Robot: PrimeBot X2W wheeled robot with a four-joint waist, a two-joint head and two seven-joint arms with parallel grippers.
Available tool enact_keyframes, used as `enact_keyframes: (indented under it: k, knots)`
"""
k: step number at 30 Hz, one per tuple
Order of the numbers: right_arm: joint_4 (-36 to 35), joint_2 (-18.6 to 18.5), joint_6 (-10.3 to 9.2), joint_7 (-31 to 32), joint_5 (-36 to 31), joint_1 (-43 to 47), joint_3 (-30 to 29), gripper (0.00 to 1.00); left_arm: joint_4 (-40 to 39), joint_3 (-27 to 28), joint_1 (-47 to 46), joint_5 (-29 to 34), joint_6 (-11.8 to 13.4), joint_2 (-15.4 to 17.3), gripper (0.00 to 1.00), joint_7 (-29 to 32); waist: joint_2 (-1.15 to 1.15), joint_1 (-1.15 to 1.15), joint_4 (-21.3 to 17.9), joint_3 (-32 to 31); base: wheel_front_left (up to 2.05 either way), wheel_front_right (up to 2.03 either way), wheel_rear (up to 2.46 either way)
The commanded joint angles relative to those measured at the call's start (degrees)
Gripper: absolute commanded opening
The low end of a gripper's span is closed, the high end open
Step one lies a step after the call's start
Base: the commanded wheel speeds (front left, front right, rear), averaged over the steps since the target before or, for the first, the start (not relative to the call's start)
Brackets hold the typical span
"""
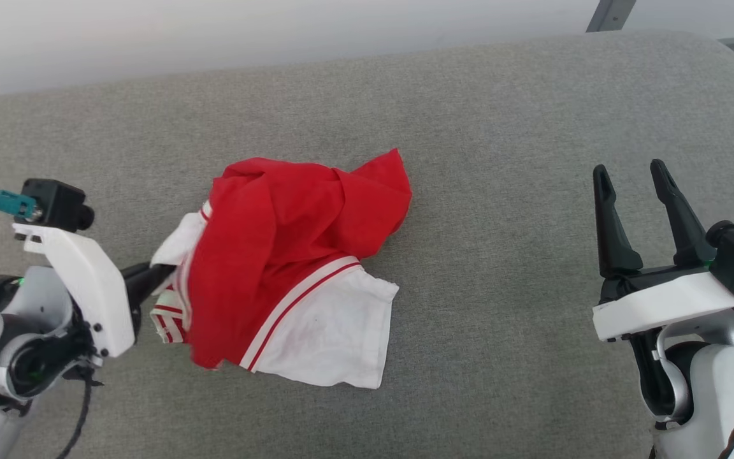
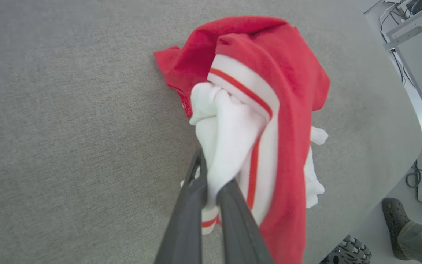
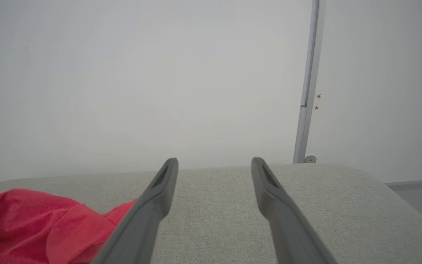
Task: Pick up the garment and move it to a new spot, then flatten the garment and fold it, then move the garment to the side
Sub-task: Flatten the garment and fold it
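Red garment (image 1: 278,255) sits bunched in the middle of the grey fabric bench (image 1: 501,127), one white cuff (image 1: 335,331) spread flat on the near side. On the garment's left edge the left pincer (image 2: 211,187) is clamped tight on a wad of white cuff cloth, which bulges out past the fingers (image 2: 187,220). Well apart on the right, the right pincer (image 1: 628,173) is spread wide, nothing in it, above bare bench
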Motion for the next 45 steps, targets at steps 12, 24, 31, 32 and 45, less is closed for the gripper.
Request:
enact_keyframes:
  k: [12, 24, 31, 32, 45]
  knots:
    - [-0.27, 0.02, -0.04, 0.95, -0.54, -0.38, 0.24, 1.0, -1.31, -9.16, -6.85, 0.82, -1.06, -9.19, 0.0, 10.15, 0.0, 0.0, 1.32, -0.74, 0.0, 0.0, 0.0]
    - [-0.72, 0.02, -0.04, 1.35, -0.61, -0.2, 1.27, 1.0, 5.67, -11.27, -9.63, 0.47, -4.31, -12.07, 1.0, 10.93, 0.0, 0.0, 0.01, -1.44, 0.0, 0.0, 0.0]
    - [-1.02, 0.02, -0.04, 1.42, -0.2, 0.19, 1.29, 1.0, 5.9, -12.1, -10.84, 1.39, -3.75, -11.29, 1.0, 12.71, 0.0, 0.0, -0.47, -1.28, 0.0, 0.0, 0.0]
    - [-1.02, 0.02, -0.04, 1.37, -0.05, 0.14, 1.3, 1.0, 5.98, -12.15, -10.89, 1.39, -3.69, -11.39, 1.0, 12.81, 0.0, 0.0, -0.55, -1.16, 0.0, 0.0, 0.0]
    - [-0.41, 0.02, -0.04, 0.2, 0.91, -0.45, 1.21, 1.0, 10.91, -13.98, -11.9, 5.36, -4.02, -9.97, 0.0, 11.86, 0.0, 0.0, -2.12, 0.7, 0.0, 0.0, 0.0]
